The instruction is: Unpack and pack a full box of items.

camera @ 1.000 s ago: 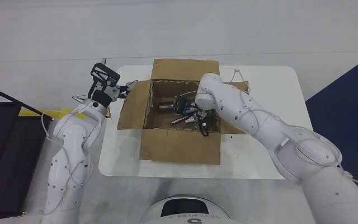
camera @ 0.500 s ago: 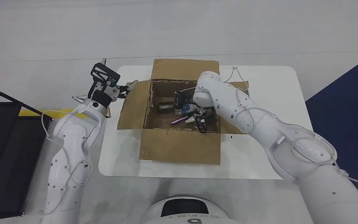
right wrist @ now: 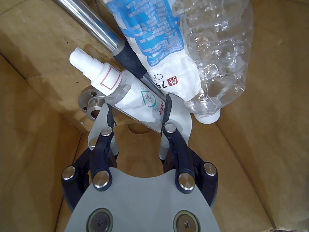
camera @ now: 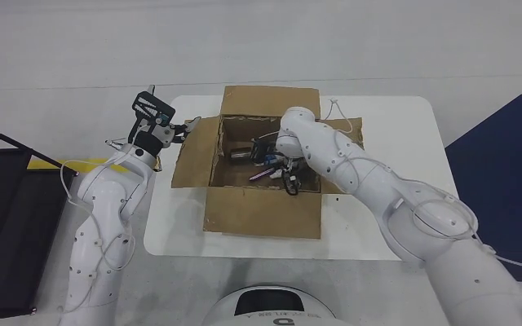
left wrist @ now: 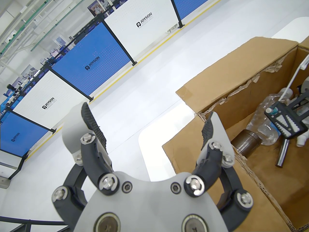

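Observation:
An open cardboard box (camera: 261,213) stands in the middle of the white table (camera: 391,130). My right gripper (right wrist: 138,105) is down inside it, still partly open about a small clear spray bottle (right wrist: 106,76) with a white cap. Against that bottle lie a crushed clear plastic bottle (right wrist: 205,49) and a steel rod (right wrist: 79,13) with a black sleeve. The left wrist view looks into the box (left wrist: 241,92) at my right gripper (left wrist: 284,121) and a dark metal cylinder (left wrist: 246,141). My left gripper (left wrist: 147,112) hangs open and holds nothing, just outside the box's left flap (camera: 196,155).
A metal flange (right wrist: 90,100) lies on the box floor (right wrist: 36,49) behind the spray bottle. The box walls stand close around my right gripper (camera: 277,167). A thin white cord (camera: 342,110) lies on the table by the box's far right corner. Bare tabletop lies right of the box.
My right arm has shifted a little to the left within the box. The left arm has not moved.

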`<state>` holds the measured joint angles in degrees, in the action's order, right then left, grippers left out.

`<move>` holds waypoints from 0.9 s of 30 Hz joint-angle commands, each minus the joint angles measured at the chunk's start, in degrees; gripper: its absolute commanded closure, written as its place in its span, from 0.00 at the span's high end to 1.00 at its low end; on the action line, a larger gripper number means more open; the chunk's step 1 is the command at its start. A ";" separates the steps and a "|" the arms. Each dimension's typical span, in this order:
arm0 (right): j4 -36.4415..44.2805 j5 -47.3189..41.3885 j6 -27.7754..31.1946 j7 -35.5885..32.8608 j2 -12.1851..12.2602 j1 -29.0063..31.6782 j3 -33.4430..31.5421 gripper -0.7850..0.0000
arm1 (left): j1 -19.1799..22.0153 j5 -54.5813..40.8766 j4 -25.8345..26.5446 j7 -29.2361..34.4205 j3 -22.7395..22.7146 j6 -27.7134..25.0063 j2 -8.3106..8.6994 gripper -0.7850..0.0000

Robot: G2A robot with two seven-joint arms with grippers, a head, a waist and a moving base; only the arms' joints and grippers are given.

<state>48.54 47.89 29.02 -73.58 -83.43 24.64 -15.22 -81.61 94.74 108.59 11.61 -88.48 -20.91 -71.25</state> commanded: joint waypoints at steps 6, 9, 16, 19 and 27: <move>-2.90 0.25 0.88 1.14 -1.35 -0.58 -0.21 0.00 | 0.00 0.00 0.00 0.00 -0.02 0.00 0.00 1.00; -3.30 0.69 0.23 1.55 -1.42 -1.24 -0.88 0.00 | 0.00 0.00 0.00 0.00 -0.02 0.00 0.00 1.00; 1.74 1.06 -0.20 1.63 0.88 -1.49 -4.30 0.00 | 0.00 0.00 0.00 0.00 -0.02 0.00 0.00 1.00; 5.41 1.50 -0.58 1.31 2.62 -0.38 -6.21 0.00 | 0.00 0.00 0.00 0.00 -0.02 0.00 0.00 1.00; 12.04 3.06 -1.65 -1.22 6.07 3.84 -9.61 0.16 | 0.00 0.00 0.00 0.00 -0.02 0.00 0.00 1.00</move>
<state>60.03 50.97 27.20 -74.59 -77.59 28.05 -24.57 -81.61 94.74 108.59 11.61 -88.48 -20.91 -71.25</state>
